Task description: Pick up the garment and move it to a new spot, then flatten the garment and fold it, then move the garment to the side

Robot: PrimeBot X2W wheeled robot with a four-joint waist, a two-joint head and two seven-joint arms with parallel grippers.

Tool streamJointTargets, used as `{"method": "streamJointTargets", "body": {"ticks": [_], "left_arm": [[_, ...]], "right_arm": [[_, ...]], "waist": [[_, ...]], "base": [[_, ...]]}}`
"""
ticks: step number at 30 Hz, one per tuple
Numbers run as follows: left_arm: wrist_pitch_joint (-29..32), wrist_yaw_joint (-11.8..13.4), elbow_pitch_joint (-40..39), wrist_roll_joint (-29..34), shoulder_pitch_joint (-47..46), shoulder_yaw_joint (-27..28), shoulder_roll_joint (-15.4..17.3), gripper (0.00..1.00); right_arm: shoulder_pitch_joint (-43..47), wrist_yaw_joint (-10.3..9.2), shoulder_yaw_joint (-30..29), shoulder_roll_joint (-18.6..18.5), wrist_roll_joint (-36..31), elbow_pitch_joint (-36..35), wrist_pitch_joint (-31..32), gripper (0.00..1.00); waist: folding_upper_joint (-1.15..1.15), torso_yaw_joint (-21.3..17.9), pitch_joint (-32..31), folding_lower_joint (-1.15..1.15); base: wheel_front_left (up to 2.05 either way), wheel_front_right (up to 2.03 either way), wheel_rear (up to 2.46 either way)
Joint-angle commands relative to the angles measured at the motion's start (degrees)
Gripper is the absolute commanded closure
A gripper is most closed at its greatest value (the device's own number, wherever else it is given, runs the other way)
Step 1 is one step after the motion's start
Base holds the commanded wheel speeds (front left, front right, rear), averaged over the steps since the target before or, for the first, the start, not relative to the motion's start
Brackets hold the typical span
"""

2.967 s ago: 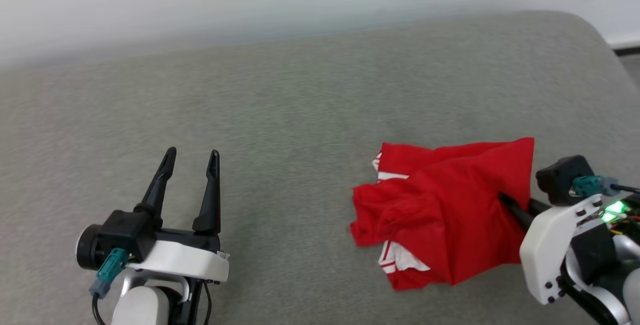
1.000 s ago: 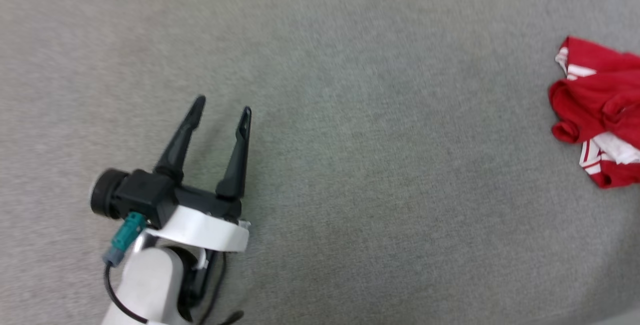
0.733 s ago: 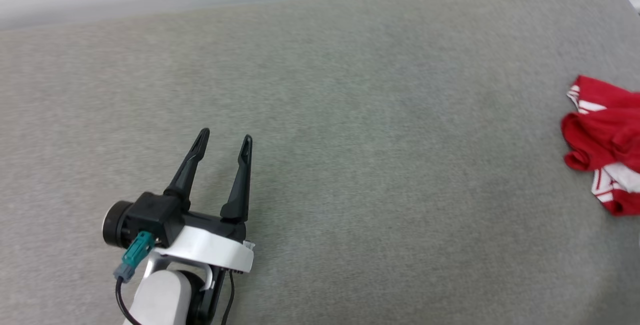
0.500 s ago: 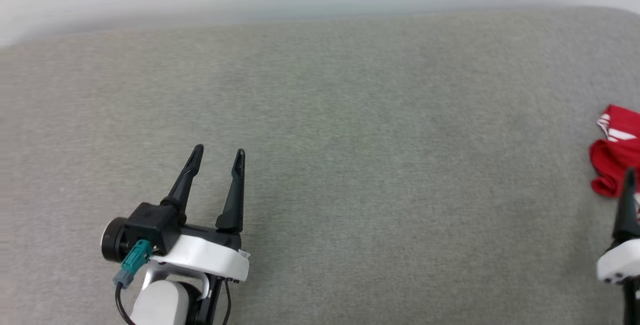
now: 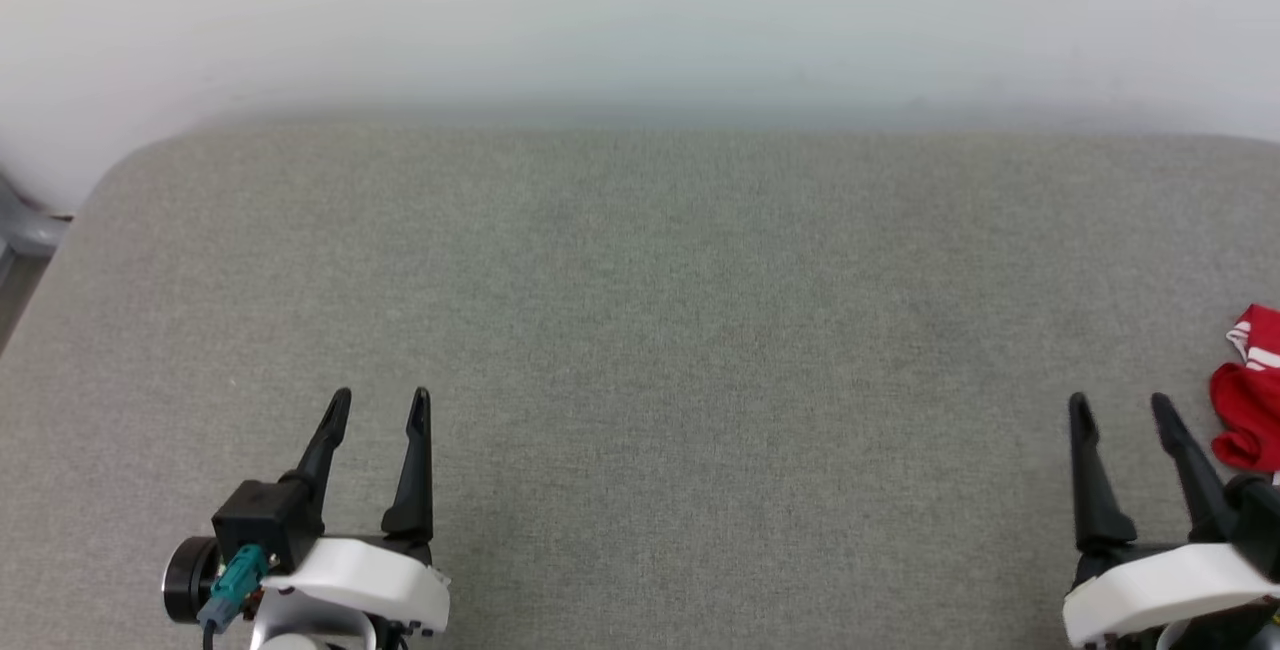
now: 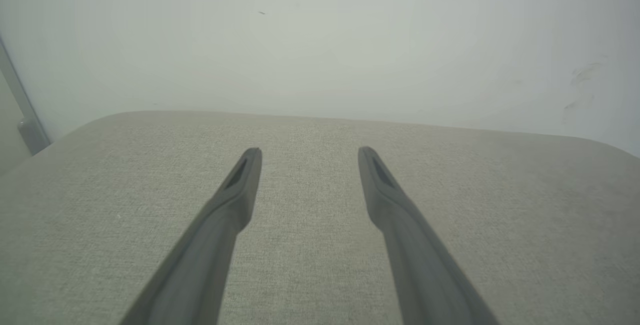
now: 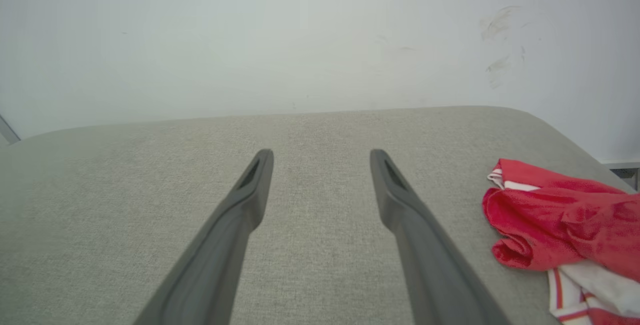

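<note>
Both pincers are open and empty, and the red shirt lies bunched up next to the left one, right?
Not quite. The shirt lies bunched up next to the right pincer, not the left pincer; the head view shows this. Both pincers are indeed open and empty.

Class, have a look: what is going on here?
A two-armed robot faces a grey cushion. Its left gripper and right gripper both hang open and empty over its near side. The red and white shirt lies bunched at the cushion's right end, just beside the right gripper, with nothing holding it.
</note>
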Motion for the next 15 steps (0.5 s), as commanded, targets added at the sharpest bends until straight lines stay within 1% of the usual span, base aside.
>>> {"method": "streamJointTargets", "body": {"ticks": [1, 7, 15], "left_arm": [[-0.09, -0.27, 0.51, 0.65, 1.33, 0.43, -0.04, 0.0], [-0.09, -0.67, 1.88, 1.59, 3.94, 0.84, -0.41, 0.0], [-0.1, -1.11, 3.39, 2.45, 4.85, 0.6, -0.6, 0.0]], "right_arm": [[1.93, -0.06, 1.5, 0.06, -0.23, -1.88, 0.67, 0.0], [6.71, -0.06, 3.95, 0.07, -0.63, -7.29, 2.76, 0.0], [10.21, -0.06, 4.45, 0.09, -1.72, -12.4, 4.73, 0.0]], "waist": [[0.0, 0.18, -1.81, 0.01], [0.0, -0.36, -4.8, 0.01], [0.0, -1.38, -5.37, 0.01]], "base": [[0.0, 0.0, 0.0], [0.0, 0.0, 0.0], [0.0, 0.0, 0.0]]}}
